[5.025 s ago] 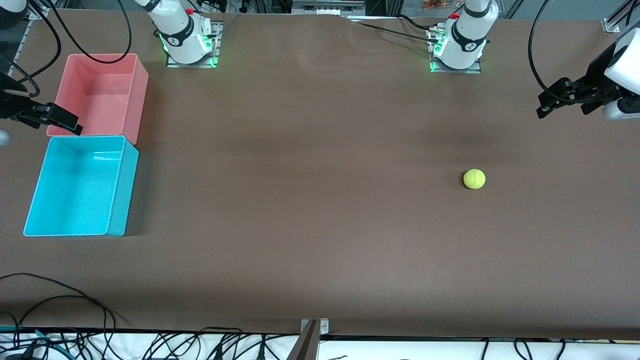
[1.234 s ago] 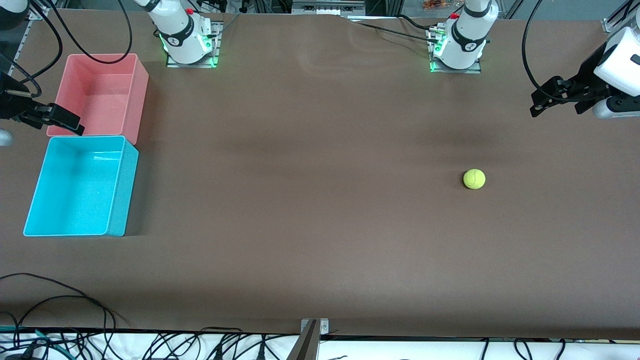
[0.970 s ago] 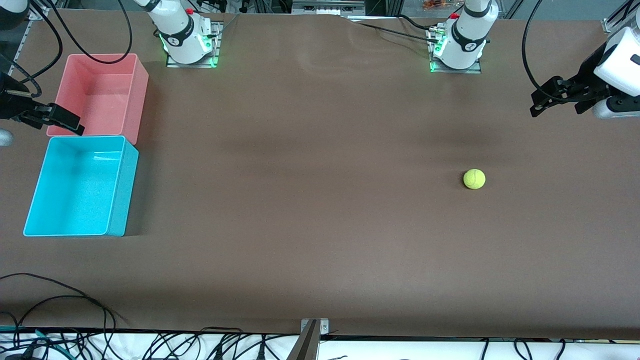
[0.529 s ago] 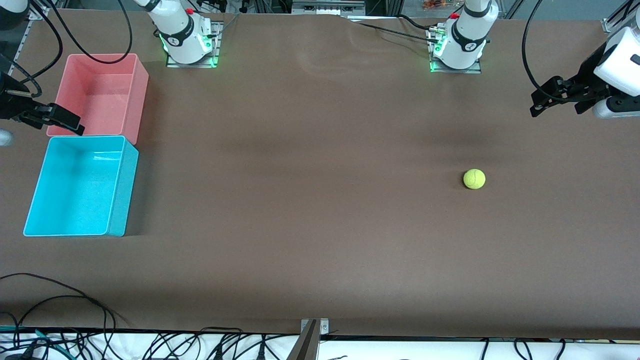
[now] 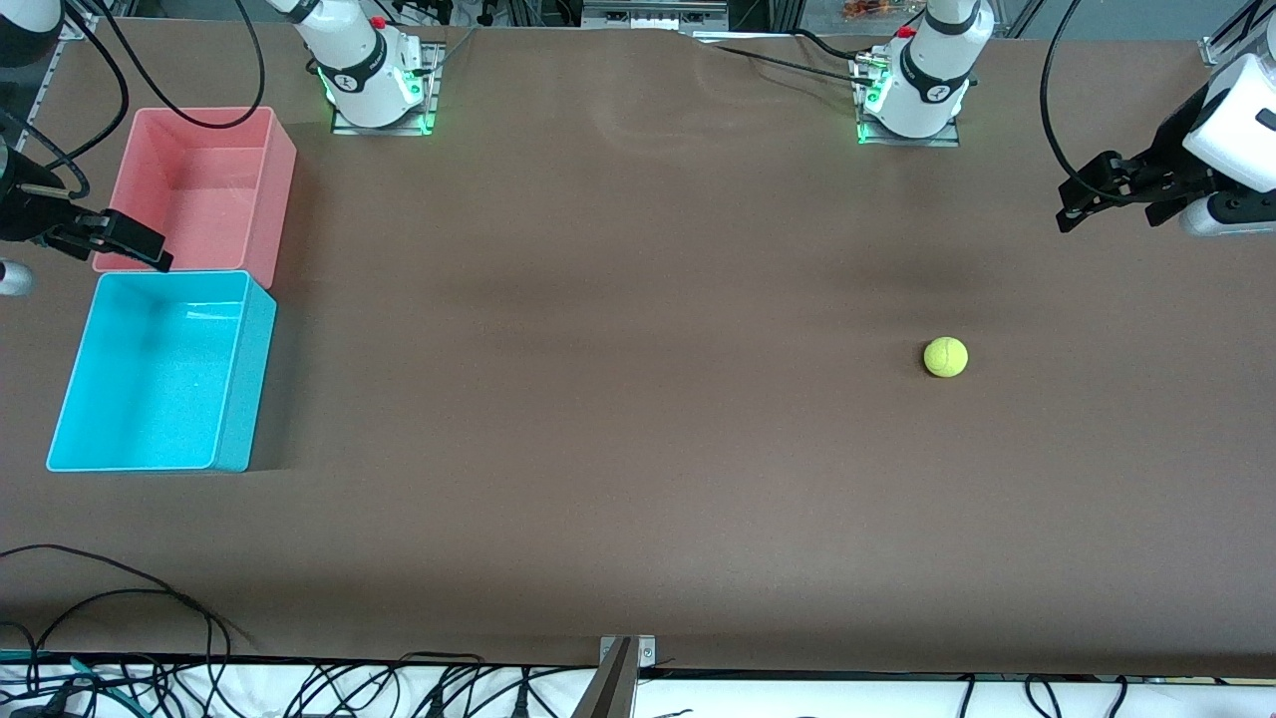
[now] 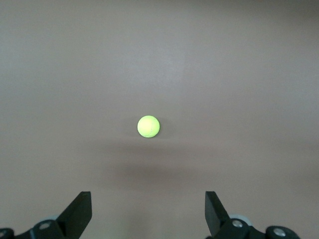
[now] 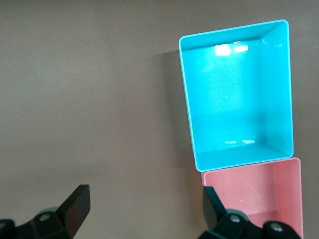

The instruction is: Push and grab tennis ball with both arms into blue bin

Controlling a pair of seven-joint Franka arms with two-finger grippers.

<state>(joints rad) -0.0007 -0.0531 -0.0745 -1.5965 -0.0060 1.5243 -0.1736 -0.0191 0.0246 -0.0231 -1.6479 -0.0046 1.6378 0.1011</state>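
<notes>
The tennis ball [image 5: 945, 357] lies on the brown table toward the left arm's end; it also shows in the left wrist view as the ball [image 6: 148, 126], well ahead of the fingers. My left gripper [image 5: 1105, 207] hangs open and empty above the table's end, apart from the ball. In its own view the left gripper [image 6: 148, 215] shows wide-set fingers with only table between them. The blue bin [image 5: 249, 369] stands at the right arm's end. My right gripper [image 5: 115, 249] hovers open and empty beside the bins. Its wrist view shows the blue bin [image 7: 185, 94] ahead of the right gripper [image 7: 144, 209].
A pink bin [image 5: 284, 189] of the same size stands against the blue bin, farther from the front camera, and shows as the pink bin [image 7: 254, 194] next to one right finger. Both arm bases [image 5: 374, 85] [image 5: 912, 95] are bolted along the table's edge. Cables [image 5: 120, 598] trail past the near edge.
Over five seconds the left gripper has shifted slightly toward the table's middle and the right gripper has crept a little toward the bins. The ball has not moved.
</notes>
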